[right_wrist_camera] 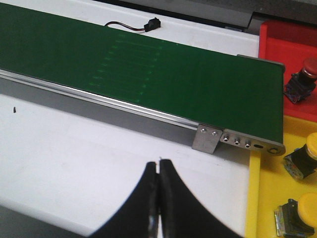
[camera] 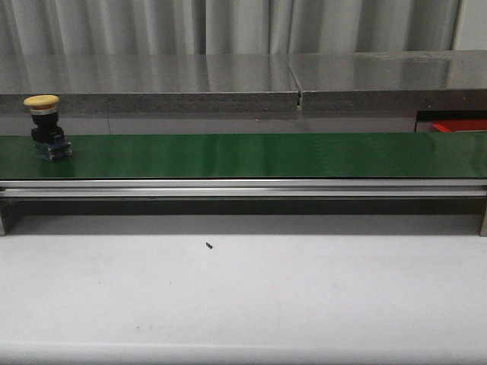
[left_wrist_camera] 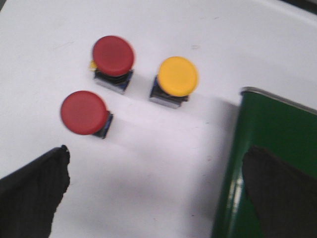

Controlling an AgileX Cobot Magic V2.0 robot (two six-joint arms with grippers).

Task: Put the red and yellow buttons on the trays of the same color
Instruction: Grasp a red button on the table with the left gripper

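Yellow tray [right_wrist_camera: 265,198]: right end of the belt, near side; holds two yellow-capped buttons [right_wrist_camera: 303,157], both lying tilted.
Red tray [right_wrist_camera: 285,39]: right end, far side, touching the yellow tray's far edge; one red button [right_wrist_camera: 301,83] inside.
Belt [camera: 243,154]: long green strip across the desk [camera: 243,296]; one yellow button [camera: 47,125] stands upright on its far-left end.
Unsorted stock: two red buttons [left_wrist_camera: 113,58] and a yellow one [left_wrist_camera: 174,80] stand on the white desk just beside the belt's left end.
Left end effector [left_wrist_camera: 158,193]: wide apart, empty, above the desk near that stock.
Right end effector [right_wrist_camera: 158,198]: fingers pressed together, nothing between them, over the desk near the trays.
Progress: judged under way; three sorted by colour, one riding the belt, three waiting.
Writing: no brand, label or text readable anywhere.
Other: small black connector [right_wrist_camera: 151,23] on a lead, beyond the belt.
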